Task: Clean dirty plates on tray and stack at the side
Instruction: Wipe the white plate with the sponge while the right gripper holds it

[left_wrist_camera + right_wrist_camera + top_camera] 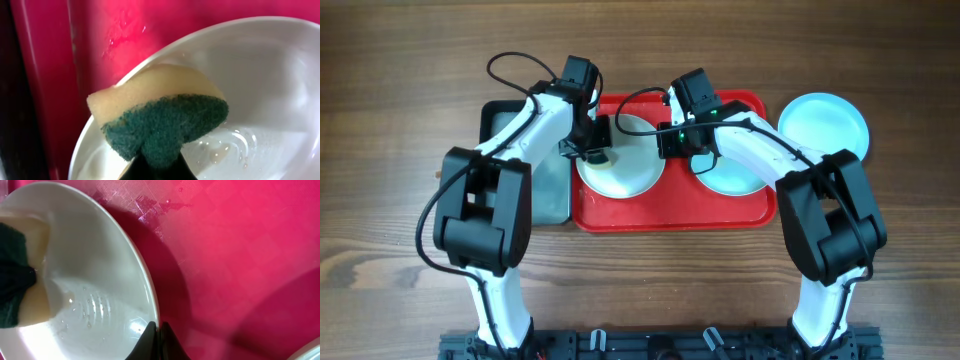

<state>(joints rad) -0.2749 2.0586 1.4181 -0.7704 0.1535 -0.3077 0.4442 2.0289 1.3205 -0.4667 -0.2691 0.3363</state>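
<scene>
The red tray (670,210) holds a white plate (625,175) on its left part and a pale aqua plate (732,178) on its right part. A second aqua plate (823,125) lies on the table to the right of the tray. My left gripper (596,152) is shut on a yellow sponge with a green scouring face (160,115) and holds it on the wet white plate (270,90). My right gripper (159,330) is shut on the white plate's right rim (90,280), over the red tray (240,255).
A smaller black tray with a grey inside (548,190) lies against the red tray's left edge, under my left arm. My right arm lies across the aqua plate on the tray. Wooden tabletop surrounds both trays.
</scene>
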